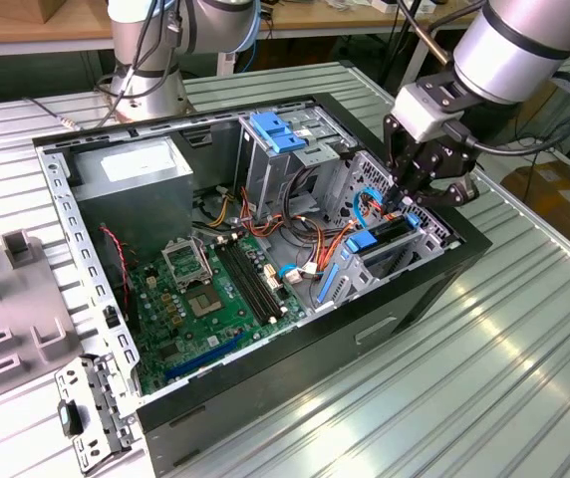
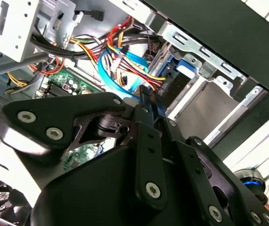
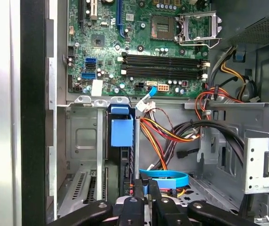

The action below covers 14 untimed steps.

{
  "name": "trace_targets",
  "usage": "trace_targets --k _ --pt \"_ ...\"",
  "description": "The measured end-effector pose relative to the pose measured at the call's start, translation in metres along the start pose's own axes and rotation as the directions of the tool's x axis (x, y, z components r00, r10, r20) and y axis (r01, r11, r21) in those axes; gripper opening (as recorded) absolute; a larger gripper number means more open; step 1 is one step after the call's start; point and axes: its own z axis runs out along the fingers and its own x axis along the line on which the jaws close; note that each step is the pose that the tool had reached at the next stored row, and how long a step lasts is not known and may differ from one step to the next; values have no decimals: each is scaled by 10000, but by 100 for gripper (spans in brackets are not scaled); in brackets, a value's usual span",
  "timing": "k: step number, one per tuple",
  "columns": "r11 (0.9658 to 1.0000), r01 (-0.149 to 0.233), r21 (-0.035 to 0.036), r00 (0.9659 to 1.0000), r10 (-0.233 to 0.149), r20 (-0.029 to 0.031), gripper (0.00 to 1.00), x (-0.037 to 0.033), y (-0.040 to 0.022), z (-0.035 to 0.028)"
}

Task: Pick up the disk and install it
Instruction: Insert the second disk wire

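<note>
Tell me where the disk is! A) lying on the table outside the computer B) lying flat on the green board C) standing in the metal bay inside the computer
C: the disk stands in the bay inside the case, with the pincer right above it.

The slim disk in its light-blue plastic carrier frame [image 3: 122,132] looks smooth and matt. The black metal-linked gripper [image 1: 420,184] has a satin sheen with bright screw heads. The open black computer case [image 1: 265,378] is painted sheet metal, its inner drive cage bare, dull grey steel. The ribbed aluminium table [image 1: 484,349] gleams glossy.
</note>
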Motion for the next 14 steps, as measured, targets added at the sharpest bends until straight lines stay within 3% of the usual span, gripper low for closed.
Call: trace_targets --k 6,14 --pt "10000 0 0 10000 0 70 16 74 3 42" --pt "10000 0 1 10000 0 97 16 136 8 96"
